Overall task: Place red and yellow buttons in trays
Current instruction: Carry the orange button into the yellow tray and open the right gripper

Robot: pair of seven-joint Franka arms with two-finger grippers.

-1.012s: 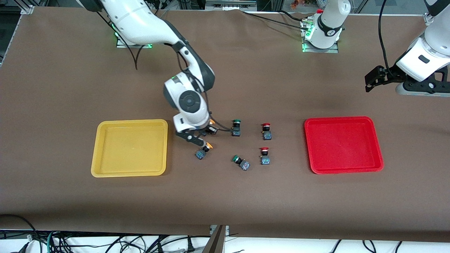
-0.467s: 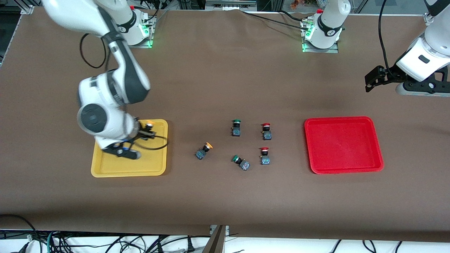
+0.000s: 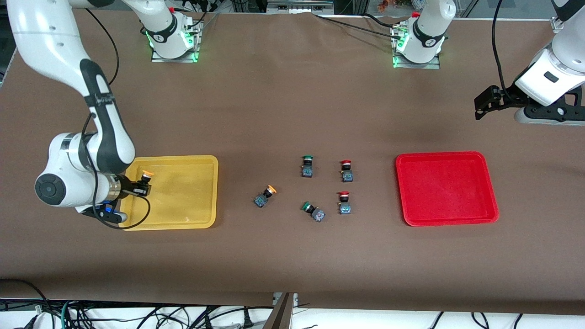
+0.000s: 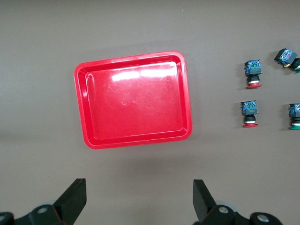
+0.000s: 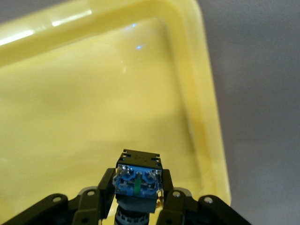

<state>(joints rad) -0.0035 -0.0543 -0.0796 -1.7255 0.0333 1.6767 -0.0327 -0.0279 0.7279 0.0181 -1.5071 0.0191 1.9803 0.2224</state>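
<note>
Gripping a yellow-capped button (image 3: 145,177) over the yellow tray (image 3: 192,219), right gripper (image 5: 138,199) jaws closed, blue base only in its wrist view, left gripper (image 4: 139,201) jaws open.

— What's the setting here?
— One big table (image 3: 292,256) under a brown cloth (image 3: 283,105), a bit wrinkled along its top edge.
— And round it?
— Tangled black cables (image 3: 137,315) on a pale floor at the near edge, metal framing (image 3: 299,5) up by the bases. Even light, soft shadows on the cloth.
</note>
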